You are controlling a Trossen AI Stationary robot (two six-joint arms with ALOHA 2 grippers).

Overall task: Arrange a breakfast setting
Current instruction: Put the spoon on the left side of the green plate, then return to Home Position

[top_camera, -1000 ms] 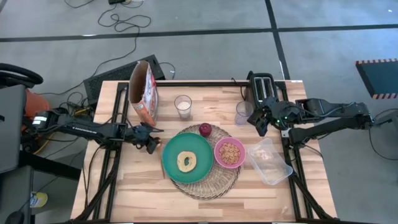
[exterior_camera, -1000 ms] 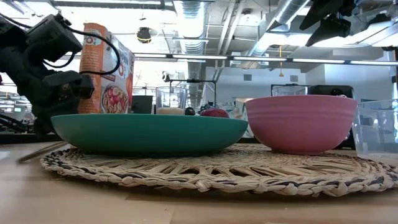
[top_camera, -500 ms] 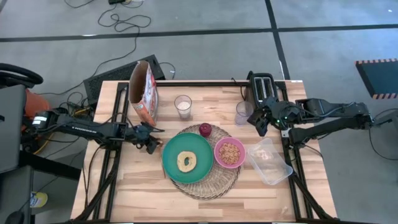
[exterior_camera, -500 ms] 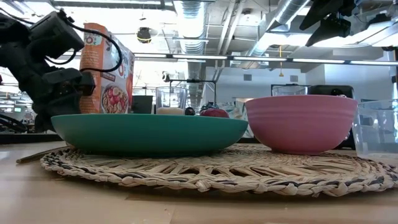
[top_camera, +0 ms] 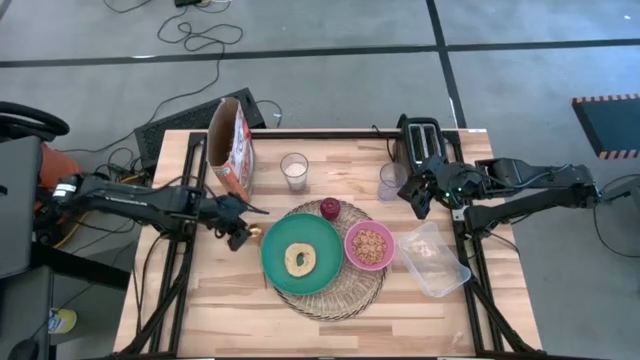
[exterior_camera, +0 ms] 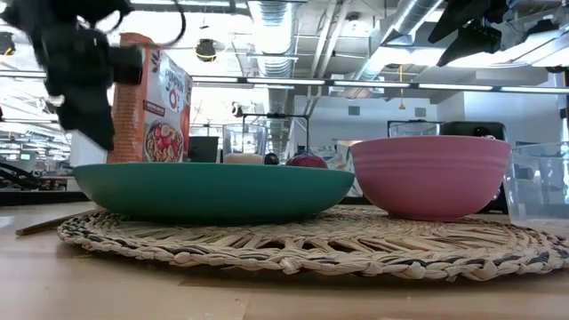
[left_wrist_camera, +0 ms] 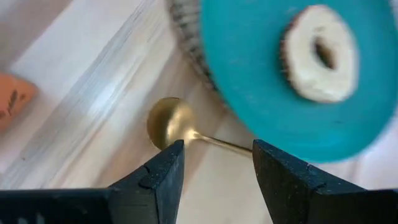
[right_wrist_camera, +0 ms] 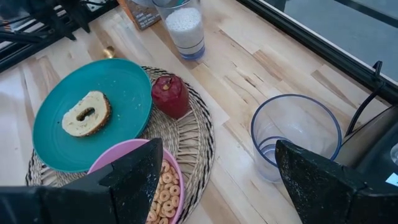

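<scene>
Your left pincer (left_wrist_camera: 211,163) hangs released over the pale wooden surface (top_camera: 200,300), its fingers raised clear of the thin handle of the gold metal spoon (left_wrist_camera: 171,123), which lies flat with its bowl just beside the round teal plate (top_camera: 300,254) and its handle running under that plate's rim. Lower it carelessly and you could drag the handle against the rim, shift the plate on the round woven straw mat (top_camera: 335,298), or roll the halved bagel (left_wrist_camera: 319,53). Farther off, your right pincer (right_wrist_camera: 214,177) waits, spread wide, above the empty clear glass (right_wrist_camera: 296,134) near the black toaster (top_camera: 421,139).
</scene>
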